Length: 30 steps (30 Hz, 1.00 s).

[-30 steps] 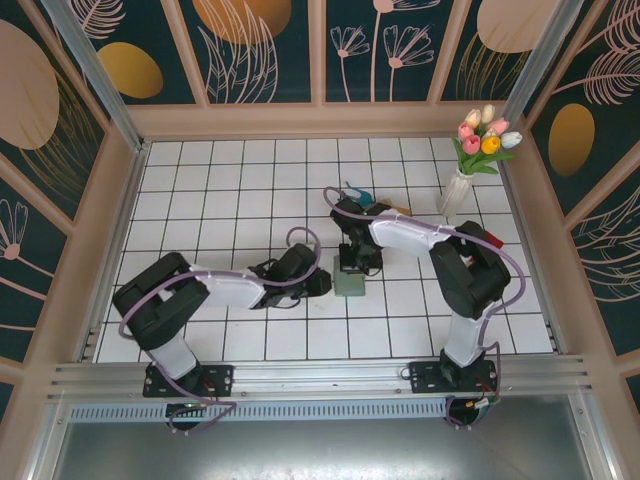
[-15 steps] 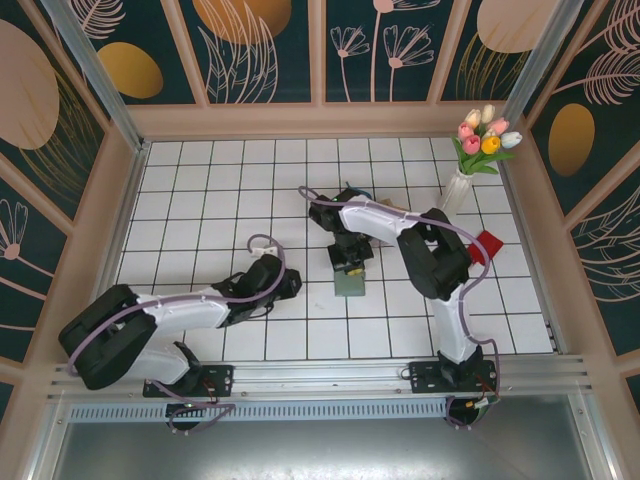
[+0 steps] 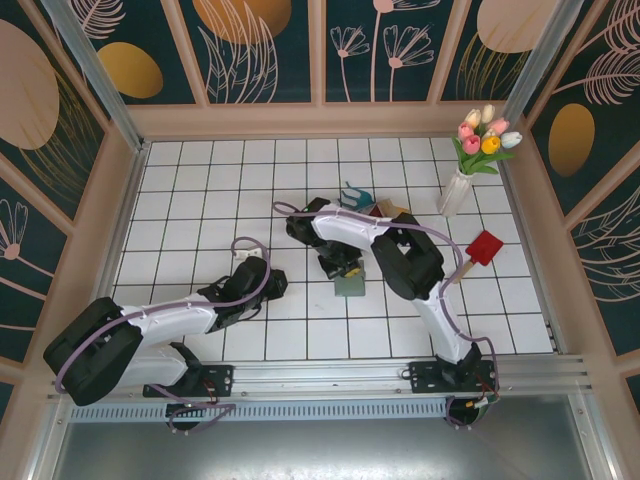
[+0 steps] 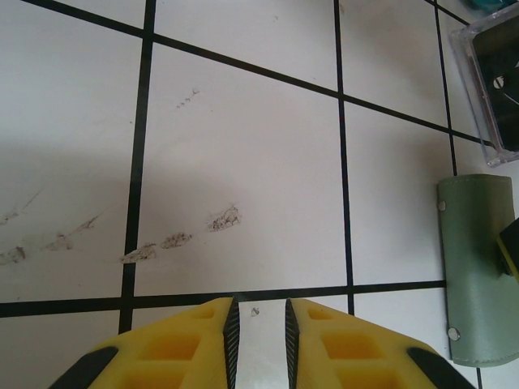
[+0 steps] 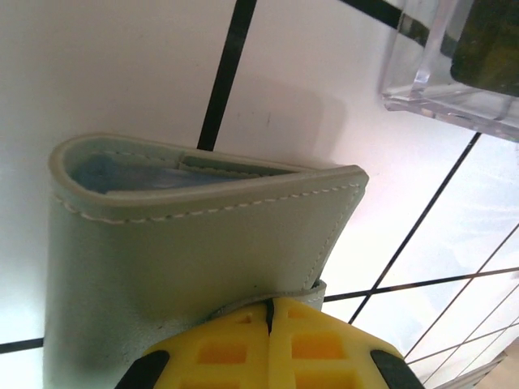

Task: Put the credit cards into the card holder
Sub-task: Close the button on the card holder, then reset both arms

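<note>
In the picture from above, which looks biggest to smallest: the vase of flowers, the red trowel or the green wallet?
1. Vase of flowers, biggest.
2. Red trowel and green wallet look alike; the right arm covers part of the wallet, so I won't rank them.

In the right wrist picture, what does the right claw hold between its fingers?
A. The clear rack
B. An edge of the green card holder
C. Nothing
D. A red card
B: the yellow fingers of the right claw are closed on an edge of the sage-green card holder, while the clear rack stands apart from it on the tiles.
</note>
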Motion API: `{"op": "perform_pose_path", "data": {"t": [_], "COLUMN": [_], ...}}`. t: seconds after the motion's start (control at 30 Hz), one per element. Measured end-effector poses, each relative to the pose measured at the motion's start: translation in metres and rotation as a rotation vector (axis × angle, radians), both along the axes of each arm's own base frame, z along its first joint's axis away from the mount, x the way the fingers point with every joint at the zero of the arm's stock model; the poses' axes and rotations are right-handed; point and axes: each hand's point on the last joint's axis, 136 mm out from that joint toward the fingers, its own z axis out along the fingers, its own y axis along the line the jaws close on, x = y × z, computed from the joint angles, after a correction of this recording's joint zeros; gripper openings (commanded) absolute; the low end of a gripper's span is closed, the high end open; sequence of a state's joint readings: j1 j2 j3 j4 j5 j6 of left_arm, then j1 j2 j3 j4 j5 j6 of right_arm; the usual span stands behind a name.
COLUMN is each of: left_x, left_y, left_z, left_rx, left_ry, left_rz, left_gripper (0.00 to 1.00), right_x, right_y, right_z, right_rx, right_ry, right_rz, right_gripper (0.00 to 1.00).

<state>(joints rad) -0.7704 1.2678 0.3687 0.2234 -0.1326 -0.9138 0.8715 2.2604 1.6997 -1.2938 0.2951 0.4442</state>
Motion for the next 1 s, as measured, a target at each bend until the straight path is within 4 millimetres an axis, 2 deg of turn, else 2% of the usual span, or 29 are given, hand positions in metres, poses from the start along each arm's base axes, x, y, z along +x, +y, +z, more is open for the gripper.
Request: {"op": "perform_pose_path", "data": {"t": [0.07, 0.13, 0.2, 0.23, 0.27, 0.33, 0.4, 0.47, 0.5, 0.57, 0.63, 0.67, 0.73, 0.83, 0.93, 1.0], "left_x": [0.0, 0.002, 0.004, 0.006, 0.008, 0.015, 0.023, 0.033, 0.039, 0.049, 0.058, 0.062, 0.068, 0.071, 0.069, 0.068], "left_y": [0.001, 0.002, 0.005, 0.007, 0.009, 0.016, 0.025, 0.04, 0.049, 0.073, 0.105, 0.12, 0.159, 0.208, 0.233, 0.24], "left_z": [0.0, 0.003, 0.009, 0.014, 0.018, 0.032, 0.046, 0.063, 0.071, 0.087, 0.102, 0.108, 0.117, 0.12, 0.11, 0.095], "left_rx": [0.011, 0.025, 0.039, 0.048, 0.054, 0.075, 0.1, 0.136, 0.16, 0.204, 0.263, 0.291, 0.366, 0.481, 0.565, 0.634], "left_ry": [0.003, -0.002, -0.018, -0.033, -0.047, -0.09, -0.135, -0.186, -0.215, -0.273, -0.33, -0.35, -0.376, -0.396, -0.409, -0.414], "left_rz": [0.0, 0.003, 0.013, 0.023, 0.03, 0.058, 0.101, 0.166, 0.201, 0.287, 0.391, 0.439, 0.552, 0.673, 0.694, 0.658], "left_gripper": [0.25, 0.27, 0.3, 0.33, 0.37, 0.55, 0.74, 0.89, 0.97, 0.99, 0.99, 0.99, 0.99, 0.99, 0.99, 0.99], "right_x": [0.001, 0.003, 0.003, 0.004, 0.005, 0.013, 0.024, 0.034, 0.039, 0.047, 0.05, 0.048, 0.041, 0.031, 0.041, 0.057], "right_y": [-0.001, -0.001, -0.003, -0.006, -0.008, -0.014, -0.022, -0.043, -0.062, -0.109, -0.162, -0.181, -0.217, -0.262, -0.281, -0.275], "right_z": [0.004, 0.01, 0.015, 0.02, 0.025, 0.049, 0.083, 0.117, 0.132, 0.144, 0.139, 0.13, 0.1, 0.062, 0.061, 0.068], "right_rx": [0.022, 0.089, 0.165, 0.21, 0.244, 0.339, 0.441, 0.521, 0.548, 0.52, 0.413, 0.364, 0.277, 0.229, 0.288, 0.352], "right_ry": [-0.03, -0.078, -0.123, -0.154, -0.182, -0.278, -0.429, -0.606, -0.708, -0.887, -1.085, -1.143, -1.217, -1.238, -1.313, -1.364], "right_rz": [-0.017, -0.058, -0.099, -0.121, -0.141, -0.169, -0.2, -0.245, -0.288, -0.37, -0.44, -0.443, -0.425, -0.462, -0.49, -0.415], "right_gripper": [0.07, 0.17, 0.22, 0.3, 0.34, 0.4, 0.46, 0.58, 0.62, 0.71, 0.76, 0.77, 0.78, 0.78, 0.78, 0.78]}}
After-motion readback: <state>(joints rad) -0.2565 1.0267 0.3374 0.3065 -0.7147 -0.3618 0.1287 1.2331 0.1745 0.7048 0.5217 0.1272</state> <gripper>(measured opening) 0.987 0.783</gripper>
